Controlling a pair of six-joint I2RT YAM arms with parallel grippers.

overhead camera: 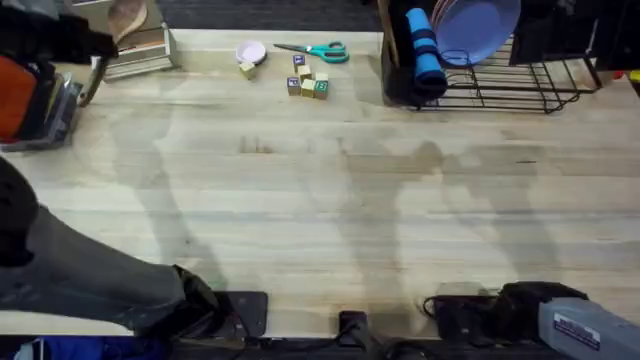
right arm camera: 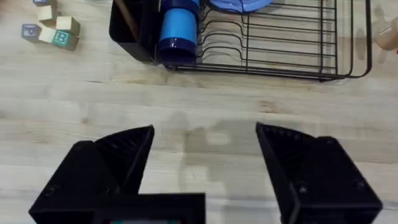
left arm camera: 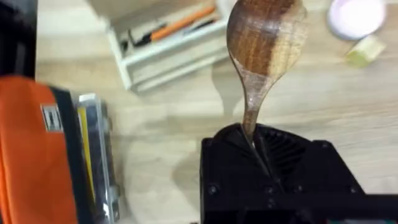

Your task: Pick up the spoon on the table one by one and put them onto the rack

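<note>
Far left of the overhead frame: an orange-and-black pouch [overhead camera: 25, 100] sits on the table [overhead camera: 320, 220] at the upper left edge, with a beige box-like holder [overhead camera: 140, 50] just to its right. The left arm rises dark and blurred over that upper left corner; the left gripper [left arm camera: 255, 146] is clenched on the handle of the spoon [left arm camera: 264, 43], whose brown wooden bowl stands out beyond the fingers, lifted over the table near the holder. In the overhead view the spoon's bowl shows at the top left above the holder. In the left wrist view the holder has orange and black tools lying in it, and a pale pink round dish [left arm camera: 356, 15] lies off toward the upper right corner. Moving right along the top of the overhead frame: the pink dish, a small cluster of wooden letter blocks [overhead camera: 307, 82], then teal-handled scissors [overhead camera: 318, 50] lying flat. Upper right: the rack [overhead camera: 520, 85], black wire, holding a blue cup [overhead camera: 425, 50] on its side at its left end and a lavender plate [overhead camera: 475, 25] standing in the bars. Upper right: the right gripper [right arm camera: 205, 149] hangs released, fingers wide apart over bare wood, by the rack's right end.
</note>
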